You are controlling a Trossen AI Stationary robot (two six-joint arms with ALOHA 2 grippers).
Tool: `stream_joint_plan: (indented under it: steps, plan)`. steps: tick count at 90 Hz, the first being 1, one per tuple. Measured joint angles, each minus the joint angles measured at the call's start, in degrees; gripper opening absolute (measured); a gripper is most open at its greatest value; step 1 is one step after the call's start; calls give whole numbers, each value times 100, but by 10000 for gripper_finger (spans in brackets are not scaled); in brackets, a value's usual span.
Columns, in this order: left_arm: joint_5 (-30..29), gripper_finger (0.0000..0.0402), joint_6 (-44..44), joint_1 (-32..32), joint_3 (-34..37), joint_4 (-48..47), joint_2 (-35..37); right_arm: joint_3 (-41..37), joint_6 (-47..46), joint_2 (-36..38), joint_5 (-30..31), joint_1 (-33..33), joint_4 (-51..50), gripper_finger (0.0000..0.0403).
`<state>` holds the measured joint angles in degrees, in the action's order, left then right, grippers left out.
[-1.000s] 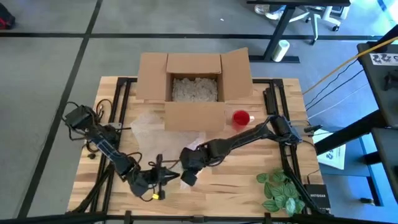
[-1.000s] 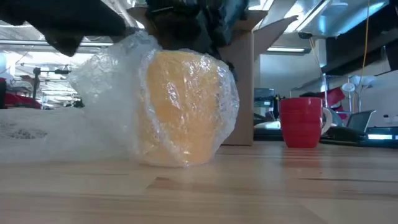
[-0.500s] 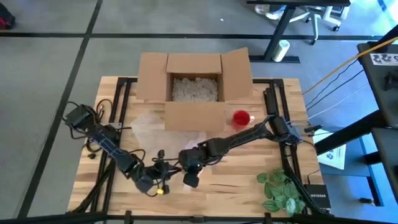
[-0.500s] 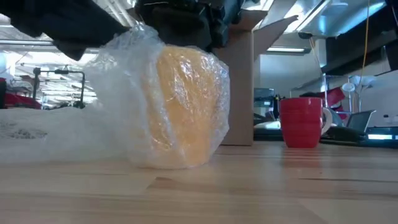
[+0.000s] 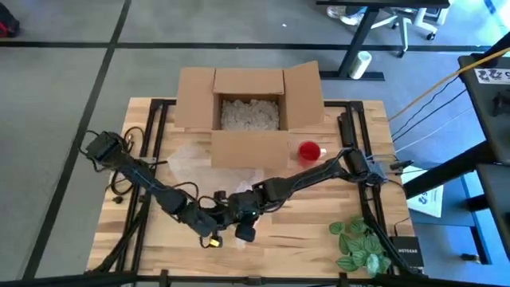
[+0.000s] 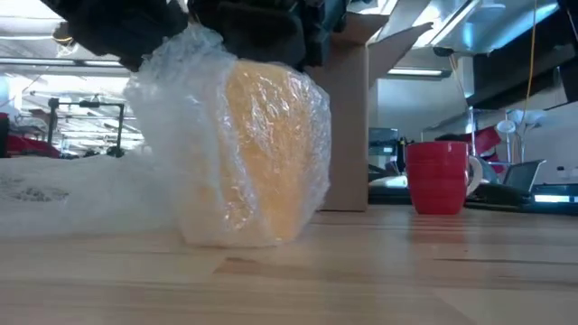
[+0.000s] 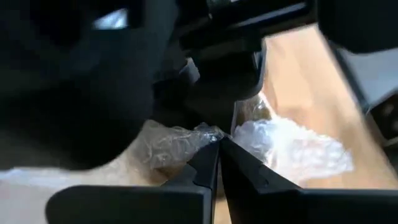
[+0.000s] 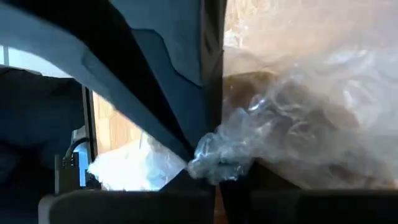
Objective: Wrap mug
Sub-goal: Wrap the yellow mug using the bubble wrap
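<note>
mug (image 6: 266,153): yellow, on desk (image 6: 406,271) front-centre, swathed in bubble wrap (image 6: 172,117)
left pincer (image 7: 217,148): closed, pinching wrap, just left of mug
right pincer (image 8: 214,163): closed on wrap bunch, above mug
nearer: both touching wrap

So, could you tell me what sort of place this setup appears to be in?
Probably a robotics lab in an office-style space: a wooden table stands on grey concrete, a desk with an office chair sits behind, and cables trail to equipment beside it.
</note>
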<state>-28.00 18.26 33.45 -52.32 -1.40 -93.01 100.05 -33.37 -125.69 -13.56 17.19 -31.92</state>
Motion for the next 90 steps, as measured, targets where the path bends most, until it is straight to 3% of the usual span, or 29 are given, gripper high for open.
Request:
stream_joint_plan:
  steps: [16, 47, 69, 90]
  plan:
    - [-22, 0, -222, -60, -112, -88, -4, -7, -124, 310, 173, 52, -342, 0]
    - [-2, 0, -494, -119, -104, 82, -20, -2, -602, 984, 1224, 175, -1254, 0]
    - [1121, 0, -731, -385, -104, 126, -20, 7, -1021, 1467, 2153, 171, -2676, 0]
    - [1710, 0, -753, -625, -124, 123, -222, -34, -1030, 1567, 2202, 150, -2822, 0]
